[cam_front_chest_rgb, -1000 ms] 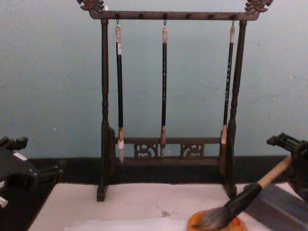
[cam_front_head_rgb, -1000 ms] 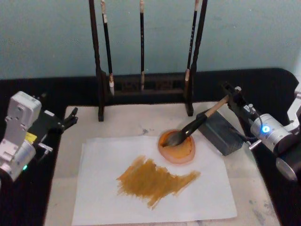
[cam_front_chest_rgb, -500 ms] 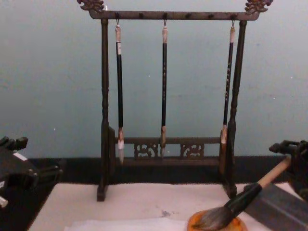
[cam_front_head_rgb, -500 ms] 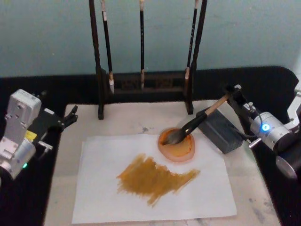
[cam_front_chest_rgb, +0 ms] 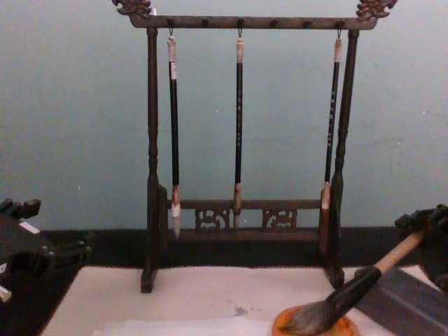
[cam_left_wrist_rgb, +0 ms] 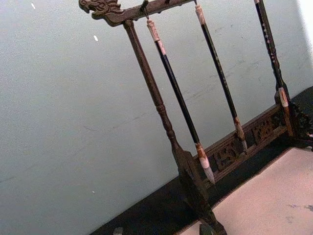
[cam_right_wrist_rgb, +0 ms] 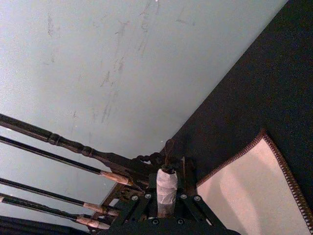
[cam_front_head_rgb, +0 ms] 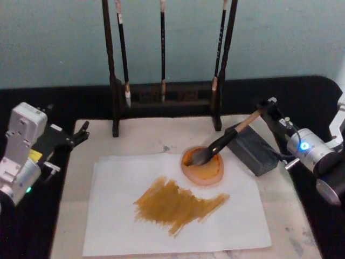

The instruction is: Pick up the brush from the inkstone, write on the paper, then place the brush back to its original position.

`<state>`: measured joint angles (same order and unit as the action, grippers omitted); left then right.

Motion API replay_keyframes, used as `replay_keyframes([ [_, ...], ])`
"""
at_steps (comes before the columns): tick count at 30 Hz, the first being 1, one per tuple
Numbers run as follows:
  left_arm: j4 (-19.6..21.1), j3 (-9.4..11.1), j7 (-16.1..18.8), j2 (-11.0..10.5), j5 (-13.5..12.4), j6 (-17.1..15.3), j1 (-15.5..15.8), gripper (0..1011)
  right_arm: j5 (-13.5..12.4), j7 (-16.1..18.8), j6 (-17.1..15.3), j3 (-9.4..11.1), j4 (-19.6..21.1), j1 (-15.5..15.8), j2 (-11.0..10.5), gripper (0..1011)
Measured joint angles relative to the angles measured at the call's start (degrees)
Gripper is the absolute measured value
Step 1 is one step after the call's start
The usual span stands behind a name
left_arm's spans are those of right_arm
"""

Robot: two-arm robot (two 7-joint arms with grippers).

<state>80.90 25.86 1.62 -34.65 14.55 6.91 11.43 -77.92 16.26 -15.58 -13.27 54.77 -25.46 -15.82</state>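
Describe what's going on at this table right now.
The right gripper holds the brush by its top end, tuft resting in the inkstone, handle slanting up over a grey block. The paper carries an ochre smear, but writing is still to come. The left gripper sits idle, open, at the left edge of the mat.

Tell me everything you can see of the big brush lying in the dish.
The brush is thick, with a light wooden handle, a black ferrule and a bushy grey tuft that looks dark and wet. It lies tilted: the tuft rests down in the orange inkstone, and the handle rises back and to the right past the grey block. Its white-wrapped top, with a dark loop, is at the right gripper. It does not touch the paper.
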Motion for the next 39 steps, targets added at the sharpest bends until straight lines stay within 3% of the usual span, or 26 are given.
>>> replay_keyframes([
  [12,0.00,0.00,0.00,0.00,0.00,0.00,0.00,1010,-0.89,0.29,-0.42,-0.78,1.45,-0.39,-0.95,152],
  [18,0.00,0.00,0.00,0.00,0.00,0.00,0.00,1010,-2.80,0.79,-2.25,-1.45,4.70,-1.16,-2.29,152],
  [30,0.00,0.00,0.00,0.00,0.00,0.00,0.00,1010,-4.25,1.69,-4.26,-3.39,11.26,-1.71,-5.18,152],
  [34,0.00,0.00,0.00,0.00,0.00,0.00,0.00,1010,-2.23,4.09,-3.50,-5.47,12.36,-2.35,-6.37,152],
  [39,0.00,0.00,0.00,0.00,0.00,0.00,0.00,1010,3.71,8.78,-0.47,-9.60,15.93,-2.76,-8.98,152],
])
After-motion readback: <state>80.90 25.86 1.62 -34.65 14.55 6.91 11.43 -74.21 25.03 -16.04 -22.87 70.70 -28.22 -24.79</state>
